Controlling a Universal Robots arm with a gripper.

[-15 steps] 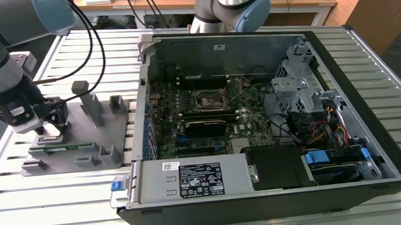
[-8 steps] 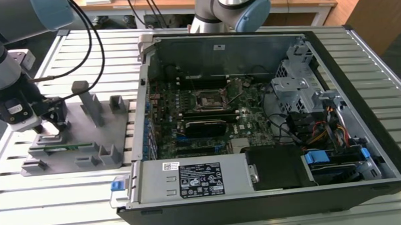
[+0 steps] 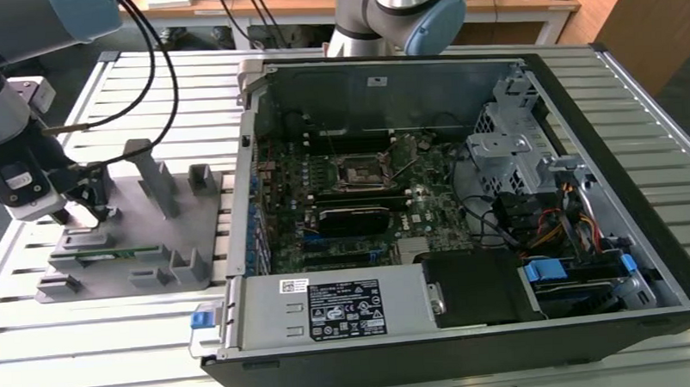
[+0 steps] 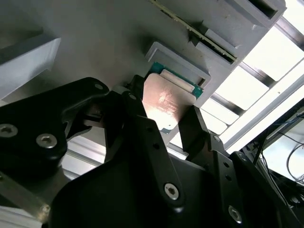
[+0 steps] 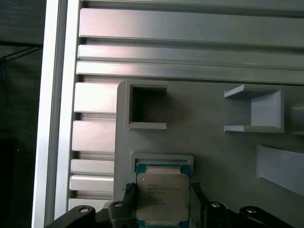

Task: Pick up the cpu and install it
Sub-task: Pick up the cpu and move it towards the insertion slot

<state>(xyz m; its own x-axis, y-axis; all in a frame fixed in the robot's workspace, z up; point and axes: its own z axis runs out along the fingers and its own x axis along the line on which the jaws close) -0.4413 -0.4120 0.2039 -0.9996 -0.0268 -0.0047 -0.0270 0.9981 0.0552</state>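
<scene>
In both wrist views your gripper [image 5: 163, 204] is closed on the cpu [image 5: 163, 190], with its fingers [image 5: 130, 199] against opposite side edges. The cpu lies flat in its nest [image 5: 161, 157], low in the first wrist view, and does not look lifted yet. The nest belongs to the grey tray [image 3: 129, 234] at the left of the exterior view, outside the open case [image 3: 466, 361]. The socket [image 3: 360, 171] sits upper centre of that frame, well apart from the tray. I judge the grasp made; the lift, carry and seating are all left.
</scene>
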